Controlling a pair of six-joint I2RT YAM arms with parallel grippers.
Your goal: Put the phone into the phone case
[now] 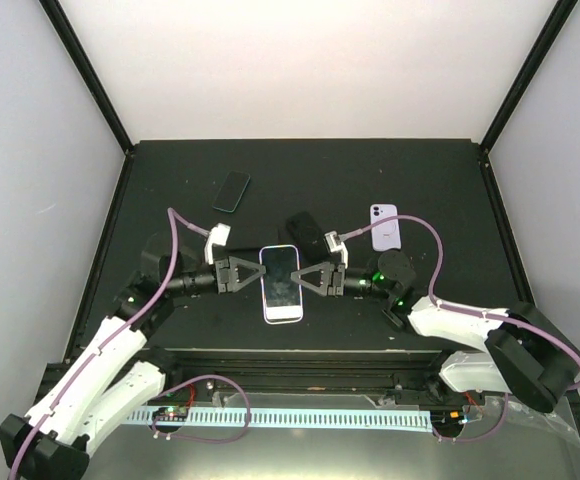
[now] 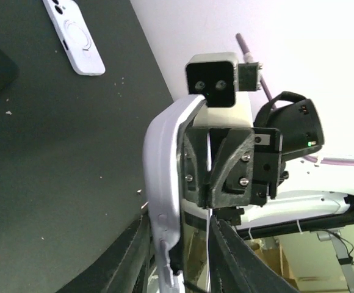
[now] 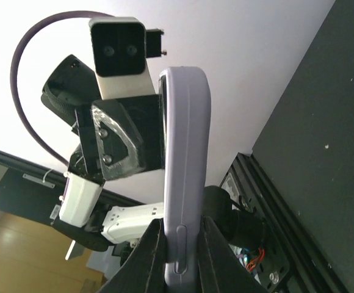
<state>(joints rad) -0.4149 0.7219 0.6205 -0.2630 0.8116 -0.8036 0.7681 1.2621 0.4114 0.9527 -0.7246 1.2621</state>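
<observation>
A phone [image 1: 281,283], screen up, sits in a lilac phone case and is between both grippers above the table's near middle. My left gripper [image 1: 253,274] is opening around its left edge. In the left wrist view the lilac case [image 2: 160,183] bows along the phone's dark edge between the jaws of that gripper [image 2: 183,244]. My right gripper [image 1: 305,278] is shut on the right edge. In the right wrist view the gripper [image 3: 181,238] clamps the case's side [image 3: 186,152] just above its buttons.
A dark phone [image 1: 232,191] lies at the back left. A lilac phone or case [image 1: 384,227] with a ring on its back lies at the back right and also shows in the left wrist view [image 2: 79,36]. A black object [image 1: 306,227] lies behind the held phone.
</observation>
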